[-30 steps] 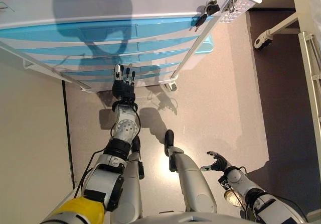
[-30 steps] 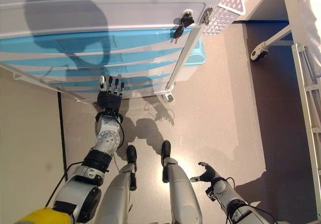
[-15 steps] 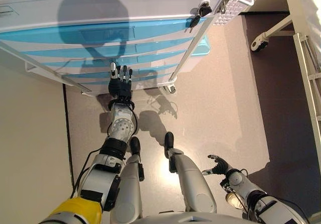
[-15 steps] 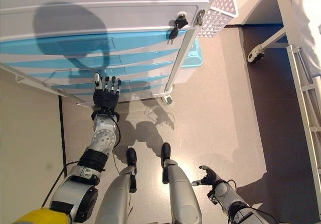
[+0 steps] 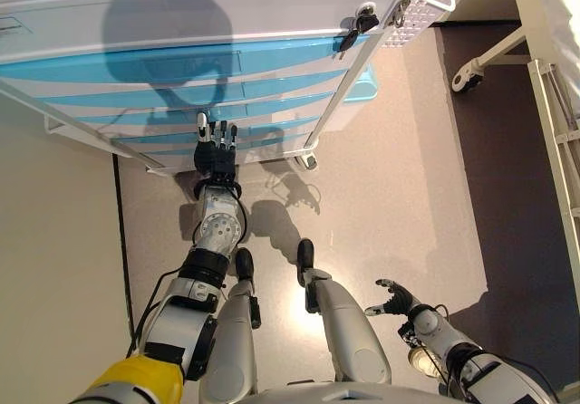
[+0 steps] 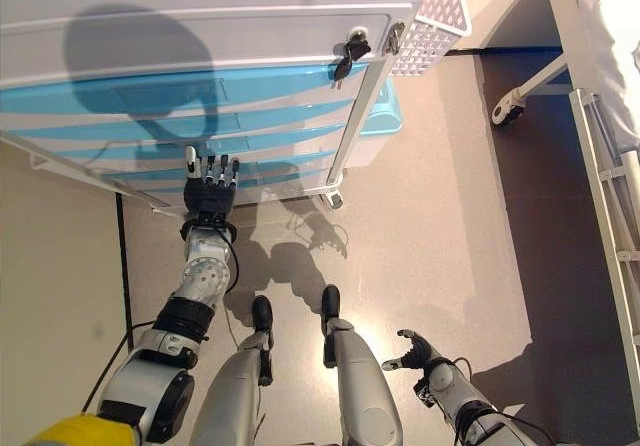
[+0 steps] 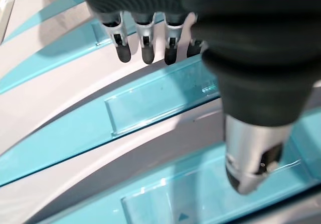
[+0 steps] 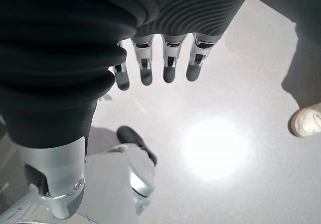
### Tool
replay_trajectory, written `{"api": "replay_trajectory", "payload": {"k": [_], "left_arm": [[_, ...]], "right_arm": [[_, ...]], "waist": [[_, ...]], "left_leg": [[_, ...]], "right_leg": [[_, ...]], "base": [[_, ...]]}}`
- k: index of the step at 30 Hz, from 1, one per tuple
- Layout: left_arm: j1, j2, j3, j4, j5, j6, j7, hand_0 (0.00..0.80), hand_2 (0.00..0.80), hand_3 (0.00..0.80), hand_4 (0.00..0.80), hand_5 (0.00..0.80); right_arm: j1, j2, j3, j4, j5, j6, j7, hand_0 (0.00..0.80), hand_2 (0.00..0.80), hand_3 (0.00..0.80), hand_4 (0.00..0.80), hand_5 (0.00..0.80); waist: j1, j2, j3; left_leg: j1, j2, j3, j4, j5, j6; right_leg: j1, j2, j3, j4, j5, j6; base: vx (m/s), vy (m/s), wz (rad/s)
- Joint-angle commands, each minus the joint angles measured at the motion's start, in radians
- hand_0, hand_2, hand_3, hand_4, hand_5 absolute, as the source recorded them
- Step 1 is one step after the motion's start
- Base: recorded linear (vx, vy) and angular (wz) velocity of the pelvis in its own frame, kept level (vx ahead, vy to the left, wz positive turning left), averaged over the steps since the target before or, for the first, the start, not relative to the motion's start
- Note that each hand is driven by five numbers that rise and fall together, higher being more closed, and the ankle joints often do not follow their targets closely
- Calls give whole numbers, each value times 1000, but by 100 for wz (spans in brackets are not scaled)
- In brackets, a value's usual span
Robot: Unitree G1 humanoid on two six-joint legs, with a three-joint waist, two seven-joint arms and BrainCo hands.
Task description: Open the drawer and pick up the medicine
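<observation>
Left hand (image 5: 216,146), fingers straight, held just before lower blue drawers (image 5: 136,101) of closed cabinet (image 5: 181,14). Right hand (image 5: 395,297) relaxed, empty, over floor (image 5: 399,177).

Silver-grey arms, a yellow shoulder, and each hand (image 5: 214,153) silver-fingered, dark-tipped, under black ribbed covers.

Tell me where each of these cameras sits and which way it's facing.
Left and right eye views: on the head, looking down at the drawer cabinet and floor; both arms show, the left hand at the lower blue drawers, the right hand low and idle.
Left wrist view: along the left hand, fingers straight, facing a blue drawer front.
Right wrist view: along the right hand, facing the floor and a shoe.
Shared: eye and left wrist views show the drawers.
</observation>
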Motion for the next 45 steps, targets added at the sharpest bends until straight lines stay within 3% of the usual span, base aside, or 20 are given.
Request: {"api": "replay_trajectory", "payload": {"k": [1, 2, 3, 4, 10, 12, 13, 15, 16, 33, 45], "left_arm": [[-256, 69, -15, -209, 92, -91, -131, 0, 0, 0, 0, 0], [-258, 69, -20, -209, 95, -90, -131, 0, 0, 0, 0, 0], [-262, 66, -27, -206, 95, -86, -133, 0, 0, 0, 0, 0], [-264, 66, -29, -205, 98, -86, -136, 0, 0, 0, 0, 0], [-256, 59, -35, -213, 89, -82, -150, 0, 0, 0, 0, 0], [-249, 51, -33, -222, 81, -81, -157, 163, 163, 163, 163, 163], [-242, 45, -30, -227, 78, -83, -156, 455, 455, 455, 455, 455], [-231, 38, -28, -235, 74, -84, -161, 649, 649, 649, 649, 649], [-224, 33, -26, -238, 72, -82, -162, 800, 800, 800, 800, 800], [-101, -7, 11, -251, 64, -73, -173, 800, 800, 800, 800, 800], [-59, 20, 22, -277, 85, -70, -177, 800, 800, 800, 800, 800]], "right_arm": [[56, -55, 44, 4, -11, 8, 3, 0, 0, 0, 0, 0], [57, -55, 44, 6, -11, 9, 3, 0, 0, 0, 0, 0], [61, -54, 43, 10, -10, 11, 3, 0, 0, 0, 0, 0], [63, -54, 42, 10, -9, 12, 4, 0, 0, 0, 0, 0], [60, -52, 42, 18, -11, 14, 4, 0, 0, 0, 0, 0], [57, -50, 41, 27, -13, 15, 3, 0, 0, 0, 0, 0], [56, -49, 41, 22, -14, 15, 3, 0, 0, 0, 0, 0], [57, -47, 41, 24, -16, 15, 5, 0, 0, 0, 0, 0], [58, -45, 41, 23, -16, 16, 6, 0, 0, 0, 0, 0], [41, -10, 45, 47, -24, 13, 2, 0, 0, 0, 0, 0], [37, -9, 44, 55, -37, 12, 0, 0, 0, 0, 0, 0]], "waist": [[-4, 47, -98], [-4, 46, -94], [-3, 50, -103], [-3, 49, -98], [-1, 53, -99], [2, 56, -100], [3, 56, -100], [6, 58, -98], [7, 58, -98], [33, 51, -97], [45, 48, -97]], "left_leg": [[-22, -38, -42, 9, -38, 17], [-29, -41, -29, 7, -10, 22], [-7, -42, -41, -4, -33, 17], [-13, -43, -30, -7, -5, 22], [9, -49, -29, -12, -5, 25], [14, -52, -31, -12, -5, 26], [18, -53, -32, -13, -5, 26], [22, -54, -32, -16, -3, 26], [24, -54, -32, -19, -2, 26], [41, -53, -41, -59, 25, 25], [43, -49, -48, -59, 27, 27]], "right_leg": [[21, 13, 1, 13, 29, 56], [15, 9, -6, 10, 53, 50], [29, 8, 1, 20, 25, 58], [25, 4, -6, 16, 49, 51], [41, 0, -2, 24, 44, 52], [47, -1, -3, 25, 41, 52], [49, -1, -2, 27, 41, 52], [52, -3, -5, 28, 40, 51], [54, -3, -5, 28, 39, 51], [50, -6, -20, 31, 38, 50], [49, -8, -25, 51, 32, 51]], "base": [[-92, 7, -3], [6, 6, -4], [-91, 3, -3], [5, 4, -4], [-16, 0, 0], [0, 0, 0], [0, 0, 0], [0, 0, 0], [0, 0, 0], [0, 0, 0], [0, 0, 0]]}}
